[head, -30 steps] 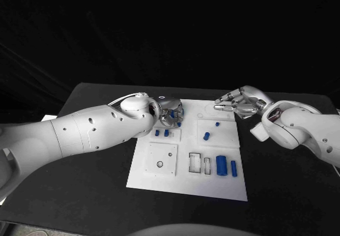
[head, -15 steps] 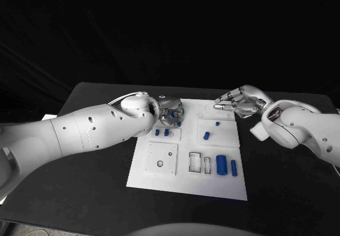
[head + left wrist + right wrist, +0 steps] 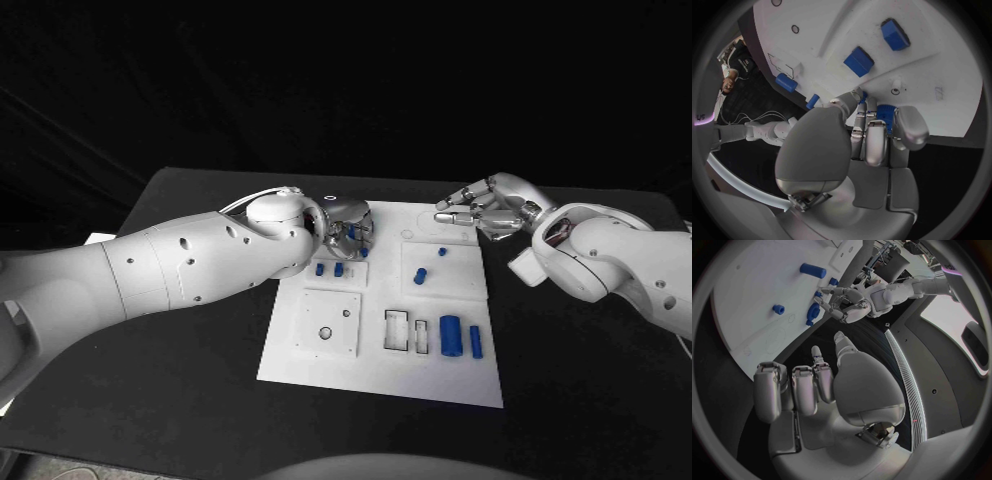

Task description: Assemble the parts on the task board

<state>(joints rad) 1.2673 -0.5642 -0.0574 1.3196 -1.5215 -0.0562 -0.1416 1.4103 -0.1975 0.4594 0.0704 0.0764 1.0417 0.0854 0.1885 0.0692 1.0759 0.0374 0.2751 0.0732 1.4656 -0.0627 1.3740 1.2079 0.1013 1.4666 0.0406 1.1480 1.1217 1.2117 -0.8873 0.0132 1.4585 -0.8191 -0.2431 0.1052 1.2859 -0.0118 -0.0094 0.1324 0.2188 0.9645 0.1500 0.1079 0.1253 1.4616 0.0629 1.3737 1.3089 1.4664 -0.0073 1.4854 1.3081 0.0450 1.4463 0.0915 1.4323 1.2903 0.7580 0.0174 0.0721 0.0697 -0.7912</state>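
The white task board lies in the middle of the table. My left hand hovers over its far left corner, fingers curled round a small blue part. Just in front of that hand, two blue blocks stand side by side on the board; the left wrist view shows them as one block and another. A short blue peg and a smaller piece stand right of centre. A thick blue cylinder and a thin bar lie near the right edge. My right hand hangs over the far right corner, fingers curled in, holding nothing.
A square inset plate and two narrow rectangular slots sit in the board's near half. Black tabletop surrounds the board on all sides. In the right wrist view, the left hand shows beyond the board.
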